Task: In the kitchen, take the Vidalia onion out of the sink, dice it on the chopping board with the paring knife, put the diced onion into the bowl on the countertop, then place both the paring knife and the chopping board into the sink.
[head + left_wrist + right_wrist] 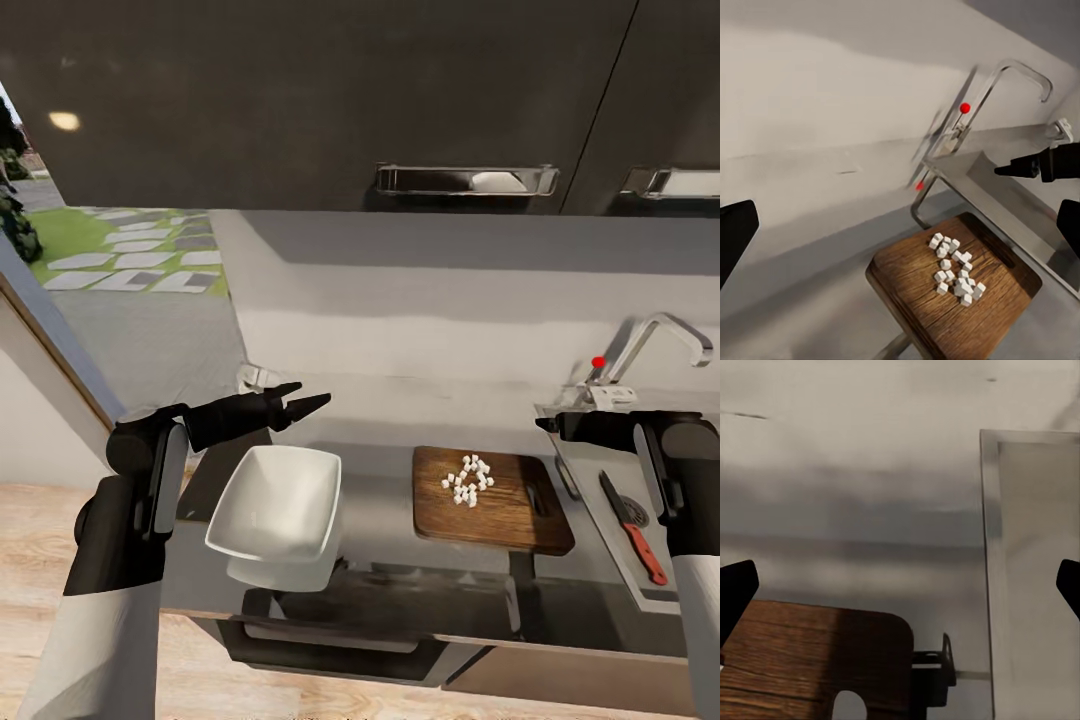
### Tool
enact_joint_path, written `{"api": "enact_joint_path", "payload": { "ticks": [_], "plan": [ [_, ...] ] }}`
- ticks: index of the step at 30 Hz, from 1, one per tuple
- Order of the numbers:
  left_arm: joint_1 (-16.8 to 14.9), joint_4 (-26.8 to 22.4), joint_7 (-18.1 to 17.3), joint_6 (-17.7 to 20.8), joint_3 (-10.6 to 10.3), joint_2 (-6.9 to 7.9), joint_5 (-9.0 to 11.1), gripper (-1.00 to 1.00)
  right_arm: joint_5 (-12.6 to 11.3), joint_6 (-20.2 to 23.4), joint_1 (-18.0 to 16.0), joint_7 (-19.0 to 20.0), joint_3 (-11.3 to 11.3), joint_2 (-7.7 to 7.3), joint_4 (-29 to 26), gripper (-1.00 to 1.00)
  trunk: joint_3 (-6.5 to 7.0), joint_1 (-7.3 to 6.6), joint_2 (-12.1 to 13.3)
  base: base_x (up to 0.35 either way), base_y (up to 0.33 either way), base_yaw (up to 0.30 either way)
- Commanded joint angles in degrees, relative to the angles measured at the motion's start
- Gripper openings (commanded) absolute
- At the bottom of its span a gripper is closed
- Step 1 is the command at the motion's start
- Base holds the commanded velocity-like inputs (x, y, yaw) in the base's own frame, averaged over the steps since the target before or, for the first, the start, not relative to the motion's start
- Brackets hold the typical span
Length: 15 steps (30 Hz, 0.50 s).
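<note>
**Inspector:** Where does the onion stand?

**Assistant:** A heap of small white diced onion cubes lies on the rectangular dark-brown wooden chopping board, toward its far half. The board rests flat on the glossy dark-grey countertop, its slot handle toward the grey steel sink.

**Inspector:** The knife and bowl?

**Assistant:** The red-handled paring knife with dark blade lies inside the sink, beside the round drain. The shallow white square bowl sits left of the board, apart from it, with no cubes visible inside.

**Inspector:** Gripper condition?

**Assistant:** The left gripper hovers above the bowl's far edge, fingers spread wide, holding nothing. The right gripper hangs over the sink's far-left corner below the chrome tap with red dot; its fingertips sit wide apart, nothing between them.
</note>
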Motion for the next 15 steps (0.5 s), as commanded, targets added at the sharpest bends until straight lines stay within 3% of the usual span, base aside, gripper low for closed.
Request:
{"api": "enact_joint_path", "payload": {
  "ticks": [1,15],
  "plan": [
    [-0.06,0.01,-0.14,0.53,0.11,-0.05,0.17,1.0,0.6,0.17,-0.06,0.56,-0.05,0.0,-0.04,1.0,-0.19,0.03,-0.12,0.0,0.0,0.0],
    [-0.06,0.05,-0.14,0.53,0.03,-0.05,0.14,1.0,0.71,3.92,-0.03,0.32,0.06,0.57,-0.03,1.0,-0.63,0.03,-0.12,0.0,0.0,0.0]
  ]
}}
